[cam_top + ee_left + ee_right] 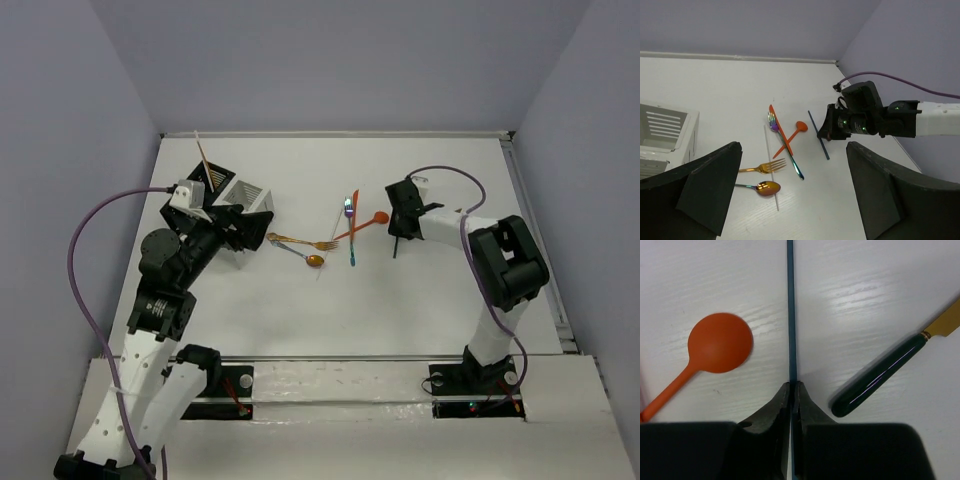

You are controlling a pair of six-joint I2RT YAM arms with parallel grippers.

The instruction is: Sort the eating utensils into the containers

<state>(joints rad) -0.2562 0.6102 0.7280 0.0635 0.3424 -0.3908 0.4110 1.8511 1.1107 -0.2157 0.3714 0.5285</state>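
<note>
Top view. The left hand (245, 228) sits just beside the white caddy (248, 194), and the black caddy (214, 174) stands next to that one, farther back. One thin stick (203, 160) stands tilted in the black caddy. Near the middle of the surface (420, 310) lies a loose group: gold fork (300, 243), copper spoon (314, 261), blue fork (351, 250), orange-red knife (355, 196) and orange-red spoon (379, 217). The right hand (400, 222) is just right of this group, with a blue stick (396, 246) projecting from it.

Left wrist view. The left hand's fingers (710, 185) stand wide apart above the surface. The knife and the orange-red spoon cross each other, and the blue fork lies over them. The gold fork and copper spoon lie side by side, nearer the white caddy.

Right wrist view. The right hand's fingers are pressed together on the blue stick (whether it is clear of the surface cannot be told). The orange-red spoon's bowl lies just left of the stick, and a dark green-handled knife (880, 377) lies to its right. Neither touches it.
</note>
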